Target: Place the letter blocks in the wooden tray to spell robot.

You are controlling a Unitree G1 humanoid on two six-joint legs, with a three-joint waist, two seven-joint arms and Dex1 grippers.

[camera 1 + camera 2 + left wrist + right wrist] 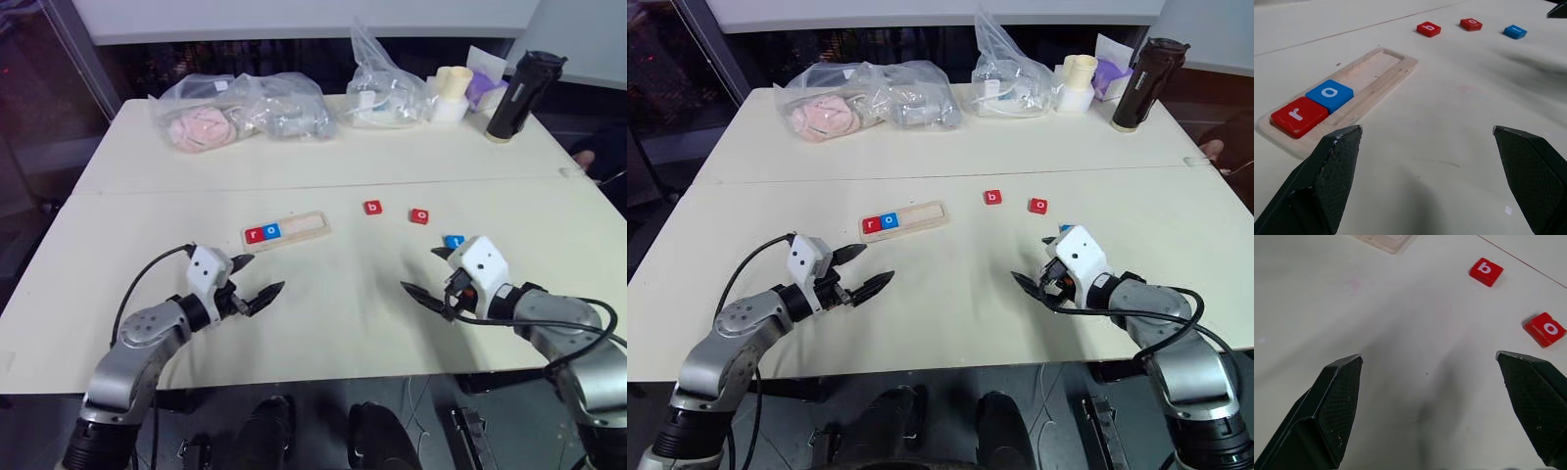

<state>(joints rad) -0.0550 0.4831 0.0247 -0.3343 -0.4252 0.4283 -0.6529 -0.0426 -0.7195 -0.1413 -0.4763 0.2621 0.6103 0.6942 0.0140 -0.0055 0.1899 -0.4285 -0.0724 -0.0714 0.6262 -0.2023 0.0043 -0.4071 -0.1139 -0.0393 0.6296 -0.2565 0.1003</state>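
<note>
On the table (323,323) ahead of me the tray (285,231) holds the red r (255,234) and the blue o (272,231) side by side at its left end, with the rest of the slot bare. I judge two letters done and three to go, so the b is next.

The b (373,208), the red o (419,215) and the blue t (454,241) lie loose to the right of the tray, apart from one another. The t sits just beyond my right gripper (423,276), partly hidden behind it; the b is farther off, between the tray and the red o.

My right gripper hangs over bare table with its fingers spread wide and nothing between them. My left gripper (257,281) is spread just as wide and empty, near the tray's left end.

The next move, as I see it, calls for my right gripper to reach forward to the b, straddle it, close on it, and set it in the slot flush against the blue o.
</note>
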